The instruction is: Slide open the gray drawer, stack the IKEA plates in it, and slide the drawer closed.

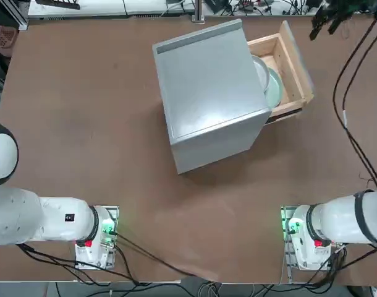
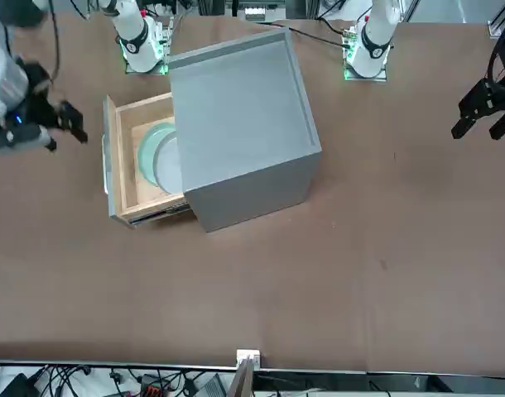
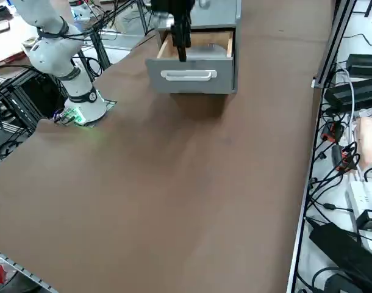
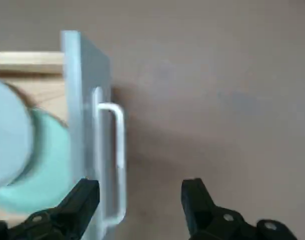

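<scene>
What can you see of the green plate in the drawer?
The green plate is round, pale mint and smooth, in a material I can't tell. It lies inside the pulled-out gray drawer, toward the drawer's front panel from the gray-white plate, which overlaps it and hides part of it. Its visible surface looks plain and whole. The right gripper hovers near the drawer's white handle with its fingers open, not holding the plate.

The right end effector [image 4: 140, 207] hovers with its fingers spread wide.
</scene>
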You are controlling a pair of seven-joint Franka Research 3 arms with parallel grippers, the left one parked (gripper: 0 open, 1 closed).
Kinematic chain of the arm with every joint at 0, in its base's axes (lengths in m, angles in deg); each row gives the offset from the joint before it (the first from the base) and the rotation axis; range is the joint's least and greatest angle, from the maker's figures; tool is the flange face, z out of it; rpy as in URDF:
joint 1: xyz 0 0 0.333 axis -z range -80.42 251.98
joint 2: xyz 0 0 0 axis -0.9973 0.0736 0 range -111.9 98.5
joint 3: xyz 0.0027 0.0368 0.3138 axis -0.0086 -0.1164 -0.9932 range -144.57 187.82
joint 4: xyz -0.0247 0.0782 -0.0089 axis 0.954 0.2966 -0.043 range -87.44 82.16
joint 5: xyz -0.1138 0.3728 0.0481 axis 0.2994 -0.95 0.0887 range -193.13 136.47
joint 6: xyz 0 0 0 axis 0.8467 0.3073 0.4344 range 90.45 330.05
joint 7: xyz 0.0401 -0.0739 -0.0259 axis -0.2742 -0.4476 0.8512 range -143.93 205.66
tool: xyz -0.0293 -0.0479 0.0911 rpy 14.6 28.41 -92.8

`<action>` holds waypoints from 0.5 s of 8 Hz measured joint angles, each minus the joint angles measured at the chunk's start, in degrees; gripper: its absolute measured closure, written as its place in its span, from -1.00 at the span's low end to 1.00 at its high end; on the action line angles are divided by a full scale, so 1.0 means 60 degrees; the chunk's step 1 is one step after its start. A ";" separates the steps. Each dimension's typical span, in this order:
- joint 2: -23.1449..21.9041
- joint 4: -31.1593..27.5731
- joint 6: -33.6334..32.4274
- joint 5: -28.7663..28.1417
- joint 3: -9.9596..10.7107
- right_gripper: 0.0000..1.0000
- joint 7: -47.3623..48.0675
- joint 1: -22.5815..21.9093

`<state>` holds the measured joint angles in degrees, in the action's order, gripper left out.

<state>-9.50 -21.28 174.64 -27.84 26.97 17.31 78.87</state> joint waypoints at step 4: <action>0.0704 -0.1146 0.1400 -0.0210 0.0117 -0.61 -0.1374 0.0751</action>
<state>-5.28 -28.15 183.04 -29.10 27.68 9.06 83.37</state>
